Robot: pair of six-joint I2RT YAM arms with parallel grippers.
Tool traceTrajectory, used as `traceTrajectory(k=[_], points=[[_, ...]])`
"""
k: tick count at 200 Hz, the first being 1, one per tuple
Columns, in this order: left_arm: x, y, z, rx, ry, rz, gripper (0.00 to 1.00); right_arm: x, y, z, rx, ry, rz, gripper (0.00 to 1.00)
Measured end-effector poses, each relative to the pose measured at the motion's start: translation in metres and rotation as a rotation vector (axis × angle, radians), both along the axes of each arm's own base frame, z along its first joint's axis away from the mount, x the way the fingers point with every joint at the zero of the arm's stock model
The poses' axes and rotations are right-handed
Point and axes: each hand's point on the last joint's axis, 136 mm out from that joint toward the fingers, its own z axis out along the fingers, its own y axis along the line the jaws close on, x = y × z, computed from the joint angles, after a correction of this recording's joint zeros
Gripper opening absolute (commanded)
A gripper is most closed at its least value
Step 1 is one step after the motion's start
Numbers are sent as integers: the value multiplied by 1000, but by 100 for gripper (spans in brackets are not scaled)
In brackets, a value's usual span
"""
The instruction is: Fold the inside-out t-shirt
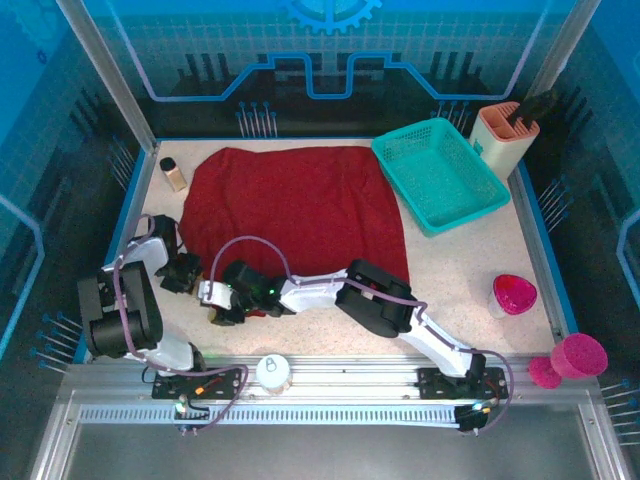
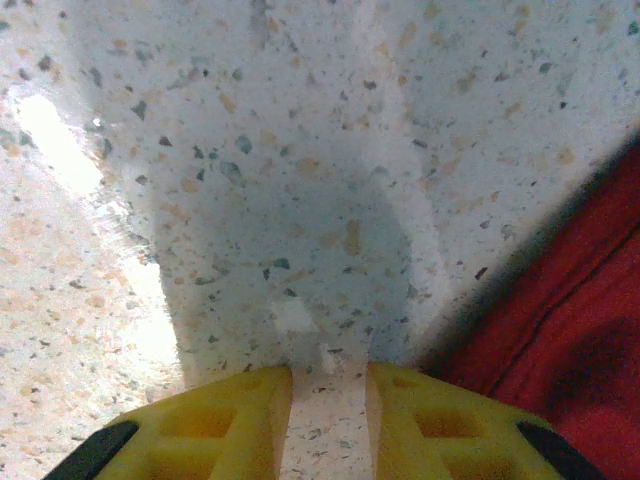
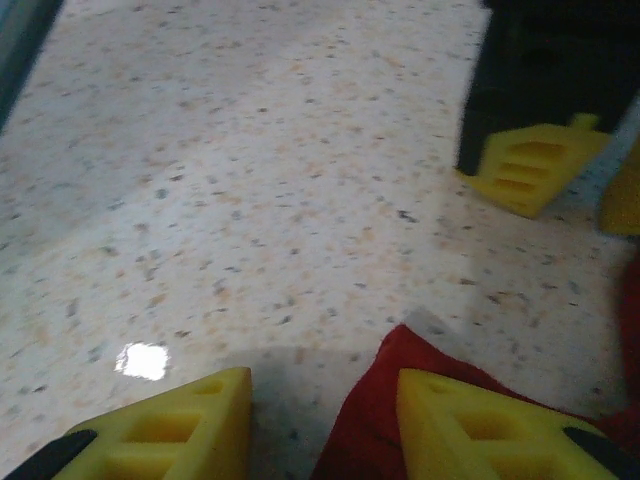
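The dark red inside-out t-shirt [image 1: 300, 205] lies spread over the middle of the table. My left gripper [image 1: 188, 272] hovers just off its near-left edge. In the left wrist view that gripper [image 2: 330, 375] is open a little over bare table, with the shirt [image 2: 570, 330] to its right. My right arm reaches across to the shirt's near-left corner, and its gripper [image 1: 222, 305] is low there. In the right wrist view the right gripper [image 3: 325, 385] is open; a corner of the shirt [image 3: 385, 400] lies between the fingers, against the right one. The left gripper's yellow fingers [image 3: 530, 165] stand close ahead.
A teal mesh basket [image 1: 440, 175] sits at the back right, next to a beige holder [image 1: 505, 135] with dark tools. A small bottle [image 1: 174, 174] stands at the back left. Two pink cups [image 1: 513, 294] [image 1: 578, 355] stand at the right. A white round cap [image 1: 271, 371] rests on the front rail.
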Motion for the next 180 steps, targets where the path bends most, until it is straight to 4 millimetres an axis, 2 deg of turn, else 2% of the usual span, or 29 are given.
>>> traceTrajectory(k=[26,62,88,103,122,144,158,173,180], points=[[0,0,0,-1,0,9,28,12,-3,1,-27,27,-102,35],[0,0,0,-2,2,9,28,43,-11,1,-92,65,-248,0],[1,0,0,-4,7,10,28,45,-15,-1,-80,91,-238,0],[0,1,0,-5,9,12,28,28,-21,1,-54,114,-142,0],[1,1,1,-9,10,14,25,-15,-39,4,-37,168,75,0],[0,1,0,-14,27,15,23,-56,-48,21,69,206,302,0],[0,2,1,-17,34,17,23,-70,-47,36,176,195,402,0],[0,2,0,-21,46,17,23,-75,-47,47,268,166,470,0],[1,3,0,-24,53,16,24,-76,-46,52,307,144,495,5]])
